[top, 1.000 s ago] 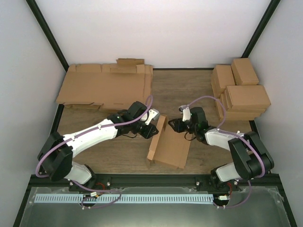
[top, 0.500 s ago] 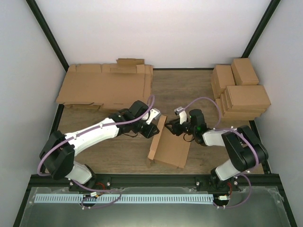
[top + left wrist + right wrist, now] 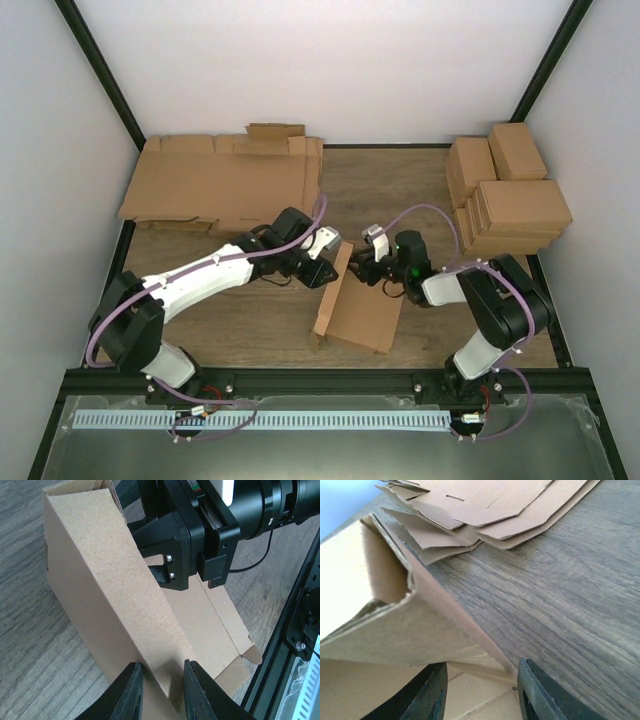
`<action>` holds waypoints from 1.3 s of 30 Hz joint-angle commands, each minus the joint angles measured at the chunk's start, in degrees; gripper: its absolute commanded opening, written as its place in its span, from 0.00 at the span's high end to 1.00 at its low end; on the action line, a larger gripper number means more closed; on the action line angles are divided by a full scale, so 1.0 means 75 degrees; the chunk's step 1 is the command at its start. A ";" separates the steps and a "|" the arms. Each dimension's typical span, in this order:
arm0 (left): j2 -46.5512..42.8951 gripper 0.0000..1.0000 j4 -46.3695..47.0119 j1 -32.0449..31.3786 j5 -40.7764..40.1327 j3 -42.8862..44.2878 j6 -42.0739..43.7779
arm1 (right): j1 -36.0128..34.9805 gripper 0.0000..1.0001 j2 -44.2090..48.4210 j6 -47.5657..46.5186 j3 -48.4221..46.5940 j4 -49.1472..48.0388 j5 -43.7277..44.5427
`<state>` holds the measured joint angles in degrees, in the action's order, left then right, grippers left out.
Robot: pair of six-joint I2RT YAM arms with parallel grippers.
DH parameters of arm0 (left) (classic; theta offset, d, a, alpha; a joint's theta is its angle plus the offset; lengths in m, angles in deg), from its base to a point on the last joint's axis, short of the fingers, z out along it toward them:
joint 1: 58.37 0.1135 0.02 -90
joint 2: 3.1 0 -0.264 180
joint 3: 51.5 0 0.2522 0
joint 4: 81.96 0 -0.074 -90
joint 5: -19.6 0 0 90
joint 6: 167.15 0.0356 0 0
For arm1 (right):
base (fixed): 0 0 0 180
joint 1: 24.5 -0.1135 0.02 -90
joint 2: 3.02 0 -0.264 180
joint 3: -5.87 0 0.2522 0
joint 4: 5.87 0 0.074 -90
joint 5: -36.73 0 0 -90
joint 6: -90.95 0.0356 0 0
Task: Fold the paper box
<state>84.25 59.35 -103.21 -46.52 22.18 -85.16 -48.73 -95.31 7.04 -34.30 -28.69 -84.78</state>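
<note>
Top external cam is showing the paper box [image 3: 365,315] sitting toward 6 o'clock on the table [image 3: 400,190], left gripper [image 3: 322,272] pinching its raised 9 o'clock wall, right gripper [image 3: 365,268] part open and closing on the wall at its 12 o'clock end.

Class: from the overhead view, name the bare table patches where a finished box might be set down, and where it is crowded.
Free: the far middle of the table, between the flat sheets and the stacked boxes; also the near strip between the left arm and the paper box. Crowded: the centre, where both arms meet it.
</note>
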 commanded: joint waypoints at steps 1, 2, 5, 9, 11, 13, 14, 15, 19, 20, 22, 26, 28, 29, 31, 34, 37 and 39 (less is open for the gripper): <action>0.0325 0.76 -0.0414 0.0131 0.0299 -0.0046 0.0288 | -0.0074 0.61 -0.0145 -0.0209 -0.0363 -0.0745 0.0285; 0.0344 0.75 -0.0431 0.0156 0.0358 -0.0038 0.0313 | -0.0077 0.64 -0.0151 -0.0224 -0.0369 -0.0815 0.0282; 0.0450 0.76 -0.0458 0.0220 0.0527 -0.0006 0.0383 | -0.0080 0.70 -0.0231 -0.0277 -0.0443 -0.0960 0.0148; 0.0603 0.76 -0.0444 0.0299 0.0843 0.0054 0.0462 | -0.0130 0.69 -0.0385 -0.0308 -0.0493 -0.1197 -0.0063; 0.0661 0.75 -0.0481 0.0339 0.0935 0.0094 0.0518 | -0.0137 0.68 -0.0483 -0.0308 -0.0529 -0.1314 -0.0127; 0.0686 0.75 -0.0516 0.0380 0.0987 0.0119 0.0567 | -0.0145 0.68 -0.0593 -0.0286 -0.0555 -0.1461 -0.0155; 0.0701 0.75 -0.0524 0.0401 0.1033 0.0123 0.0600 | -0.0145 0.68 -0.0642 -0.0279 -0.0566 -0.1536 -0.0158; 0.0710 0.75 -0.0529 0.0425 0.1065 0.0120 0.0615 | -0.0145 0.68 -0.0693 -0.0259 -0.0590 -0.1601 -0.0158; 0.0714 0.75 -0.0573 0.0520 0.1112 0.0101 0.0652 | -0.0145 0.69 -0.0847 -0.0227 -0.0715 -0.1617 -0.0089; 0.0700 0.75 -0.0579 0.0549 0.1115 0.0098 0.0647 | -0.0145 0.70 -0.0880 -0.0192 -0.0753 -0.1612 -0.0056; 0.0663 0.75 -0.0598 0.0601 0.1103 0.0072 0.0635 | -0.0145 0.68 -0.0935 -0.0162 -0.0825 -0.1543 -0.0057; 0.0535 0.72 -0.0617 0.0714 0.0935 -0.0011 0.0579 | -0.0145 0.58 -0.0995 -0.0158 -0.0839 -0.1625 0.0107; 0.0507 0.72 -0.0605 0.0760 0.0904 -0.0071 0.0580 | -0.0151 0.58 -0.1003 -0.0183 -0.0787 -0.1778 0.0133; 0.0506 0.72 -0.0597 0.0775 0.0906 -0.0103 0.0576 | -0.0151 0.58 -0.1015 -0.0188 -0.0777 -0.1855 0.0159; 0.0506 0.72 -0.0563 0.0796 0.0910 -0.0157 0.0574 | -0.0139 0.56 -0.1075 -0.0164 -0.0794 -0.1970 0.0225; 0.0509 0.72 -0.0531 0.0822 0.0926 -0.0217 0.0576 | -0.0133 0.50 -0.1286 -0.0126 -0.1027 -0.1881 0.0225; 0.0411 0.72 -0.0531 0.0851 0.0911 -0.0297 0.0576 | -0.0132 0.45 -0.1566 -0.0092 -0.1256 -0.1802 0.0036; 0.0375 0.72 -0.0548 0.0885 0.0922 -0.0344 0.0595 | -0.0133 0.45 -0.1677 -0.0074 -0.1329 -0.1885 -0.0069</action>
<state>86.41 59.72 -96.70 -37.97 22.49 -82.21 -49.45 -106.06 6.45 -40.73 -38.96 -85.06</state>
